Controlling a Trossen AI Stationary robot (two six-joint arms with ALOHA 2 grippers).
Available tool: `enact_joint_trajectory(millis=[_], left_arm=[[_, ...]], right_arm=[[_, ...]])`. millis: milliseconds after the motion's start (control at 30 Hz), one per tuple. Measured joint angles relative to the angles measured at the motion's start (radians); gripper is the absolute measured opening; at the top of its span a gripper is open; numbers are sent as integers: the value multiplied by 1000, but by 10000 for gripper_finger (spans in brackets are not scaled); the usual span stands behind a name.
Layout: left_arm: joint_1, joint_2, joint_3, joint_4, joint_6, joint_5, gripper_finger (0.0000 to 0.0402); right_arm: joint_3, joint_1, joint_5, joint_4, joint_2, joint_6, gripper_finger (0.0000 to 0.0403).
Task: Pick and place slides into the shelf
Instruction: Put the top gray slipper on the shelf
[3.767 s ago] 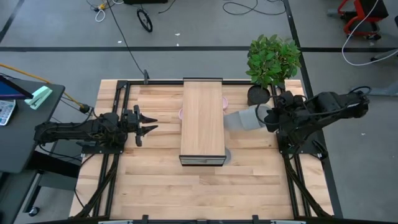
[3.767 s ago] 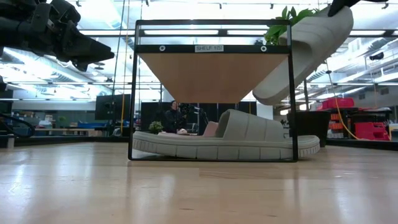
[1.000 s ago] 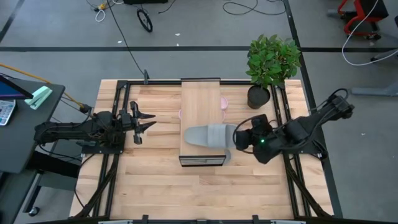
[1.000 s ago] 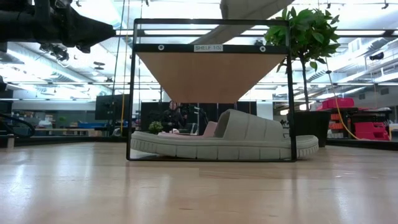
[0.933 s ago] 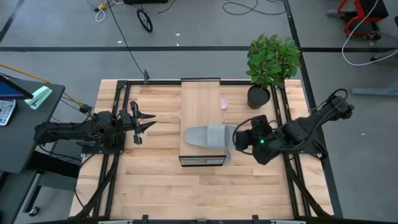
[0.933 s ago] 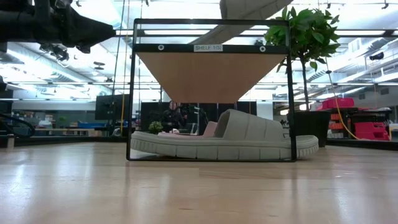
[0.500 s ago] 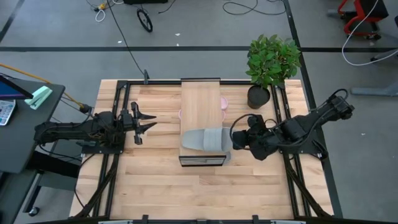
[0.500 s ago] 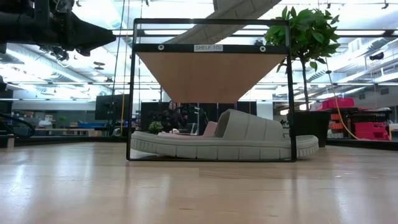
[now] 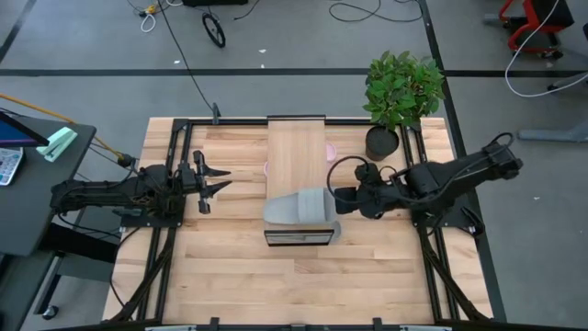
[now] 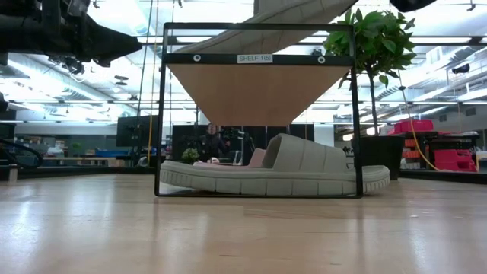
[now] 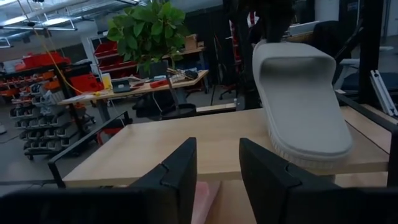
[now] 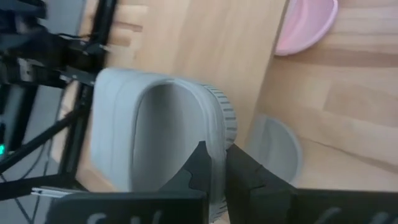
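Right jaws (image 9: 342, 198) clamp grey slide (image 9: 299, 208) toe end, over shelf (image 9: 296, 147) top.

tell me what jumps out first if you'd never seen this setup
The grey slide lying across the near end of the shelf's plank top catches the eye, with the right gripper shut on its edge. Under the shelf on the table lies a second grey slide, with a pink slide poking out farther along. The left gripper hangs open above the table, left of the shelf, and a potted plant stands at the far right corner.
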State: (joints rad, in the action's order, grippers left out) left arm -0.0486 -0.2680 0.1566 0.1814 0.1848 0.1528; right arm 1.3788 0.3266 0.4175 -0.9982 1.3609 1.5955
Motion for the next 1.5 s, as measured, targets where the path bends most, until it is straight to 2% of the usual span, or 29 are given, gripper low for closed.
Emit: enact_joint_trajectory(millis=[533,733,933,1267,1500], left_arm=[[0,0,0,-9,-16,-2,127],[0,0,0,-10,-24,-78,122],[0,0,0,-22,-25,-93,127],[0,0,0,-67,-21,-263,124],[0,0,3,-74,-85,-294,124]], right_arm=[[0,-51,-101,-88,70,-33,22],[0,-52,-126,-108,96,-38,22],[0,-52,-130,-109,100,-38,22],[0,-64,-132,-113,100,-54,22],[0,-74,-132,-115,100,-73,22]])
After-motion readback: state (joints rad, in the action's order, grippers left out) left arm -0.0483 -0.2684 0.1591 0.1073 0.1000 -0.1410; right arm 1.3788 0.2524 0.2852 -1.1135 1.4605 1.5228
